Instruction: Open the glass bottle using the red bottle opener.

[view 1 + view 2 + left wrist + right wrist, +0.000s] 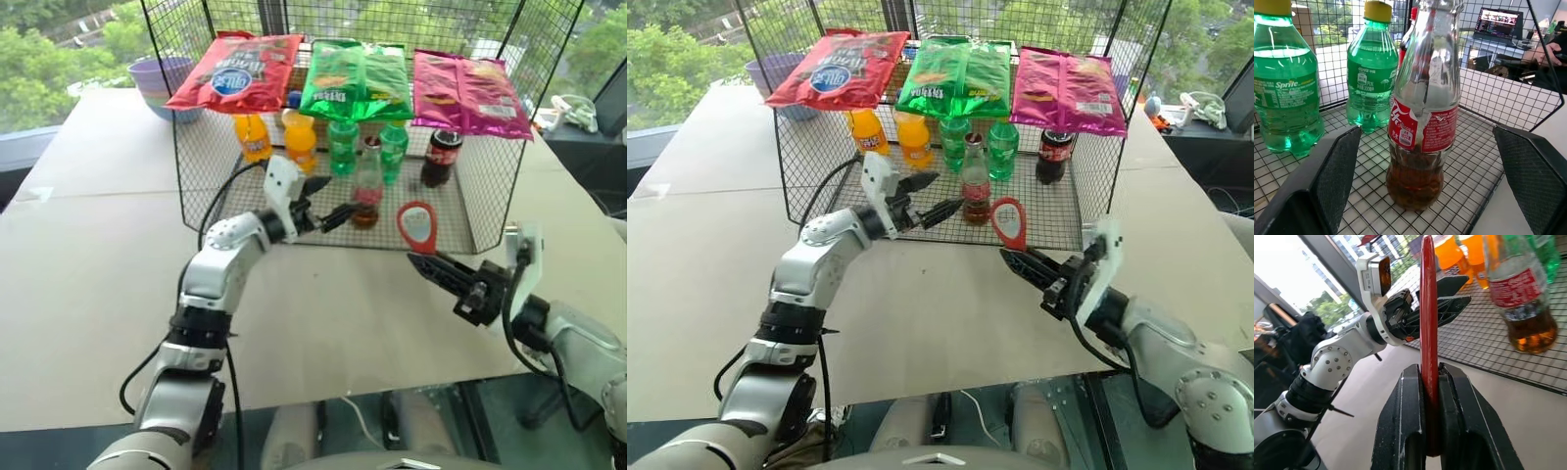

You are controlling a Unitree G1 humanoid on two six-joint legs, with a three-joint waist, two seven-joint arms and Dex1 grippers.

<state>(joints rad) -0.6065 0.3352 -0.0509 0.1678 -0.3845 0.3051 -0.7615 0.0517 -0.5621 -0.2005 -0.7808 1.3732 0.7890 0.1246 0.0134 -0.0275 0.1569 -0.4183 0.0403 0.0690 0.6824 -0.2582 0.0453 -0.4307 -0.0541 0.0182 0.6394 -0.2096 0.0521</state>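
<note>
The glass bottle (367, 186) stands upright at the front edge of the wire rack (460, 220), on its mesh floor, with two green soda bottles (343, 147) just behind it at about twelve o'clock and a dark cola bottle (441, 157) off toward two o'clock. Its cap looks to be on, so the opening itself has not begun.

The left gripper (326, 201) is reaching in level from the bottle's nine o'clock side, its two black fingers spread wide and empty. From the left wrist view the bottle sits squarely between the fingers (1332, 181), one on each side of the lower body, neither touching the glass yet. I read this as the step of steadying the bottle: the hand is lined up and what remains is to close on the body around the red label.

The right gripper (1024, 264) is clamped tight on the handle of the red bottle opener (1009, 223), holding it on edge with the ring-shaped head standing up. The opener hangs at the rack's front edge, near the bottle at roughly its four o'clock, but lower than the cap and clear of it.

Next, I'd say the left hand must grip firmly without nudging the bottle backward into the green ones. Then the right hand needs to raise the opener, tip the ring over the cap, hook the rim and lever upward. A loose hold would let the bottle tip.
</note>
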